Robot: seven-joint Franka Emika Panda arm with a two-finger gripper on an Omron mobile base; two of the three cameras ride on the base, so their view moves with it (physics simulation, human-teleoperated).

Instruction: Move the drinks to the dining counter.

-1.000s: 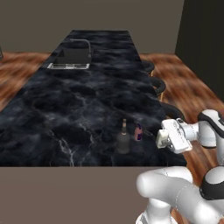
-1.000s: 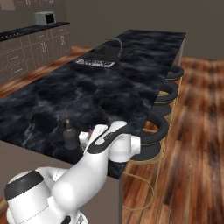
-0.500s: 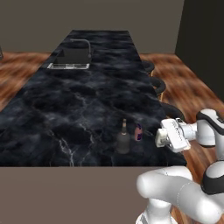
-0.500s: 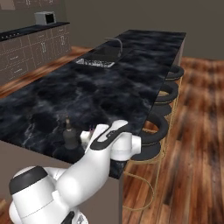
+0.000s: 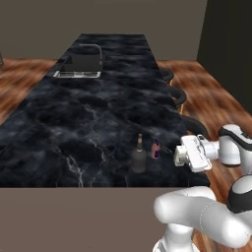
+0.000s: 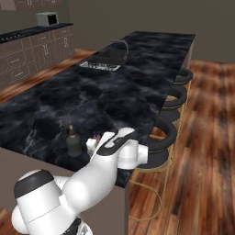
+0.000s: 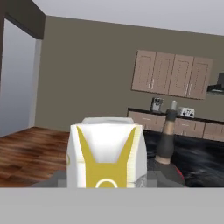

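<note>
Cream-white carton (image 7: 106,155) with gold markings, clamped in gripper (image 5: 180,156), hangs at black marble dining counter (image 5: 88,118) edge near dark glass bottle (image 5: 139,155), purple can (image 5: 155,148); arm and carton moved slightly lately, release pending.

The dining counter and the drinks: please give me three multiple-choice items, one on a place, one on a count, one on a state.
1. Where does the bottle stand?
A. in the sink
B. near the counter's near edge, beside the can
C. on a stool

2. How many drinks already stand on the dining counter?
A. two
B. none
C. four

3. What is the state of the carton?
A. lying flat on the floor
B. upright between the gripper's fingers
C. inside a cabinet

Answers: 1 B, both base views show bottle and can together there. 2 A, only bottle and can stand there. 3 B, the hand view shows it upright and close.
</note>
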